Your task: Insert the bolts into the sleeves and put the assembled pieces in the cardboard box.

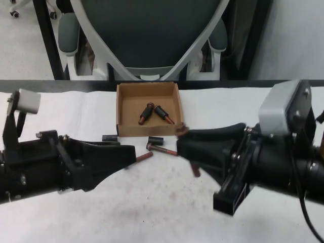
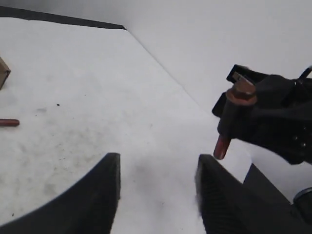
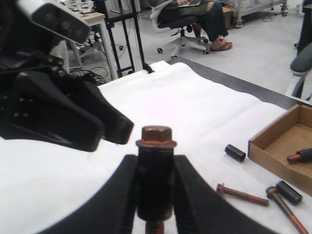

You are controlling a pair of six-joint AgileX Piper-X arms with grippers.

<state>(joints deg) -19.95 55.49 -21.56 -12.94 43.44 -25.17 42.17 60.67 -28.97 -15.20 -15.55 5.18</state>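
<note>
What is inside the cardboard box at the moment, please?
Two assembled pieces, bolts in black sleeves, lie side by side on the cardboard box floor. Its near wall and the right end effector hide the floor's nearest strip.

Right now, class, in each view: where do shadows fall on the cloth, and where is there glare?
High view: even light, with faint soft shadows on the cloth below the left gripper and right gripper. Left wrist view: a dim shadow lies under the open left gripper. Right wrist view: the cloth behind the held sleeve glares bright.
</note>
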